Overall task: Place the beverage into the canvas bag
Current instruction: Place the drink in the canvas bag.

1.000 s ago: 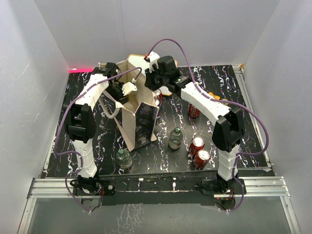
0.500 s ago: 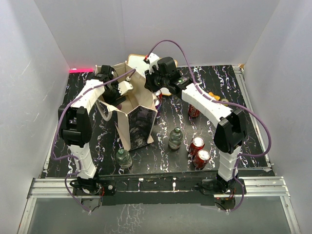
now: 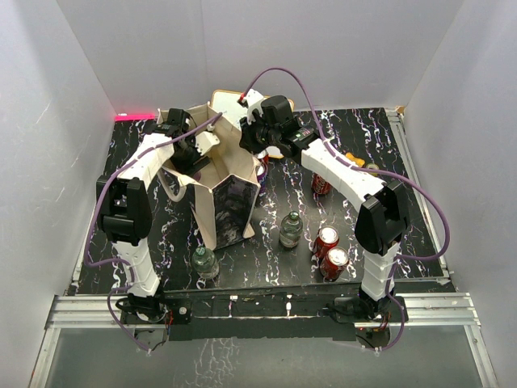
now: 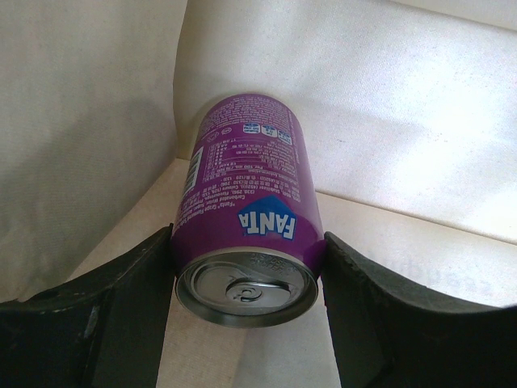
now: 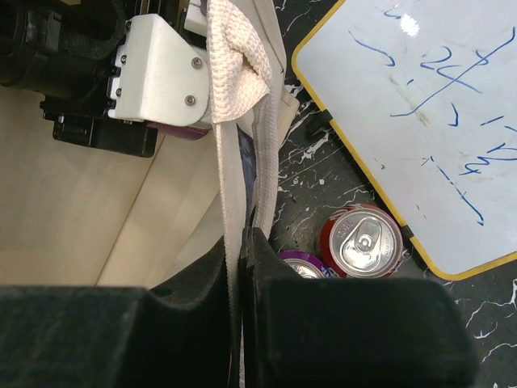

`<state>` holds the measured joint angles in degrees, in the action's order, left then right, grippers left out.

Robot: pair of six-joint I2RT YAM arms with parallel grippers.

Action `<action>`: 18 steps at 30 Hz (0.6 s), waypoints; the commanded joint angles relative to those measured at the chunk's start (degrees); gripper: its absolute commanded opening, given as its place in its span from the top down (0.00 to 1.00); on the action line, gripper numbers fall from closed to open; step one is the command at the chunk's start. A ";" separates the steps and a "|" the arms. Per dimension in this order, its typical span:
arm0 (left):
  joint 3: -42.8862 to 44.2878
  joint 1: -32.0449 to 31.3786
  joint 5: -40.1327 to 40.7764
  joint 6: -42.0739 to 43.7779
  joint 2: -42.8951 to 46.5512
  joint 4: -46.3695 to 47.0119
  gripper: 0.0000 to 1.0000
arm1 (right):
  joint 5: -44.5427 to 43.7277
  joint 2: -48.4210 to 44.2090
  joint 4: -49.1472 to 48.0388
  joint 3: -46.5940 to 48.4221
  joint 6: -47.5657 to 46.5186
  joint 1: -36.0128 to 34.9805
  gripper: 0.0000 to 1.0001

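Seen from above, the canvas bag (image 3: 229,202) stands open on the black marbled worktop (image 3: 367,133), with both arms bent over its mouth. The left gripper (image 3: 194,152) reaches down into the opening, and from up here its own body and the cloth hide what it carries.

The left wrist view answers that. A purple Fanta can (image 4: 246,194) is clamped between the two dark fingers (image 4: 121,315), which press on its sides near the top rim. Pale cloth walls rise all round it, so the drink is inside the bag. Whether its base touches the bag's floor I cannot tell.

The right gripper (image 3: 250,139) sits at the bag's far rim, and its wrist view shows the fingers pinched tight on the cloth edge. That view also shows a white board (image 5: 420,113) with a yellow frame and blue scribbles. Just outside the bag wall, a red can (image 5: 361,241) stands just beside a second purple can (image 5: 300,267).

Only the overhead view shows one bottle (image 3: 290,229) in front of the bag and another bottle (image 3: 205,262) to the right of it.
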<state>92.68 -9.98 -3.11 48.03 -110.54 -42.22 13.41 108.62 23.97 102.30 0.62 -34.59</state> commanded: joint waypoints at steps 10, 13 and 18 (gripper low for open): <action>-0.22 1.45 -0.48 -10.78 0.75 -6.84 0.44 | 1.13 -2.35 -0.69 0.81 -1.72 0.49 0.92; 0.73 1.46 -2.18 -12.29 1.30 -8.17 0.36 | 2.20 -1.56 -0.30 1.37 -1.83 0.49 0.92; 2.26 1.45 -4.95 -14.38 2.30 -9.59 0.24 | 4.12 -0.24 0.09 2.47 -1.95 0.51 0.92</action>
<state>93.56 -9.87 -5.48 38.48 -110.54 -44.62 15.64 108.68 23.92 102.32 -0.10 -34.59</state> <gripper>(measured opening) 0.712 0.084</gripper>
